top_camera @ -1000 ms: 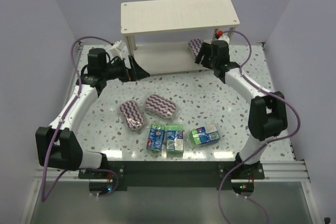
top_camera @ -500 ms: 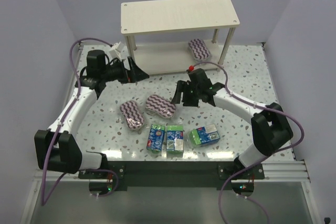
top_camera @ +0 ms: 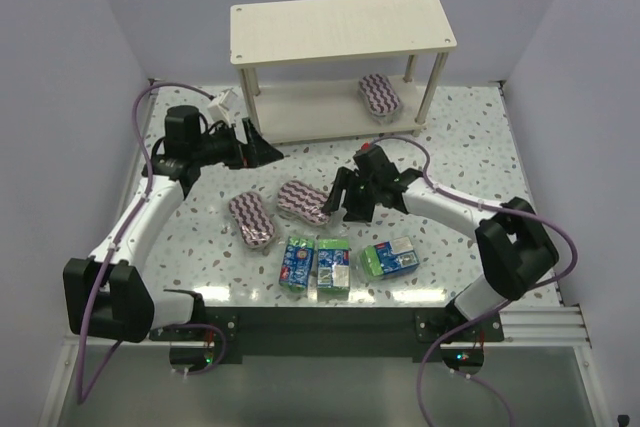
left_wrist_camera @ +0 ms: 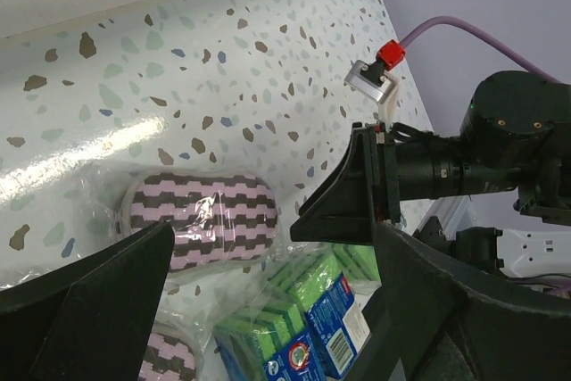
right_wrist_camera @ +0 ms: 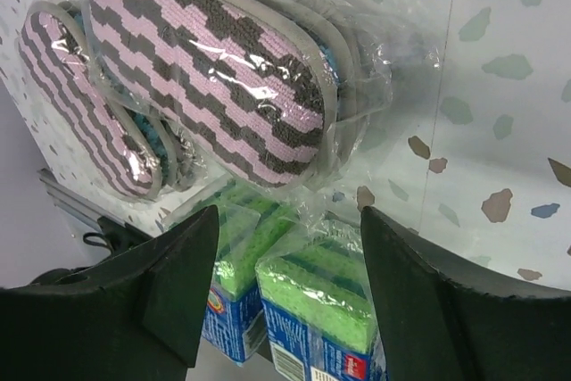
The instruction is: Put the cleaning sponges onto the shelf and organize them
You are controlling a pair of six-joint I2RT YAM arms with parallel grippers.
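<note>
The cream shelf (top_camera: 340, 25) stands at the back, with one zigzag pad (top_camera: 379, 93) lying on the right end of its lower board. Two zigzag pads (top_camera: 306, 201) (top_camera: 252, 219) lie mid-table. Three green-and-blue packs (top_camera: 296, 262) (top_camera: 333, 265) (top_camera: 390, 257) lie in front of them. My right gripper (top_camera: 340, 197) is open and empty, low beside the right-hand table pad (right_wrist_camera: 214, 78), with packs (right_wrist_camera: 321, 296) beyond its fingertips. My left gripper (top_camera: 262, 147) is open and empty, held near the shelf's left legs. In its wrist view it looks toward that pad (left_wrist_camera: 201, 220).
The speckled table (top_camera: 450, 147) is walled by pale panels on the left, right and back. The shelf's front right leg (top_camera: 428, 92) stands beside the shelved pad. In the left wrist view the right gripper's fingers (left_wrist_camera: 343, 202) show next to the pad.
My right gripper left a zigzag pad on the shelf's lower board, swung back over the table and came down beside the right-hand table pad. My left arm shifted only slightly.
</note>
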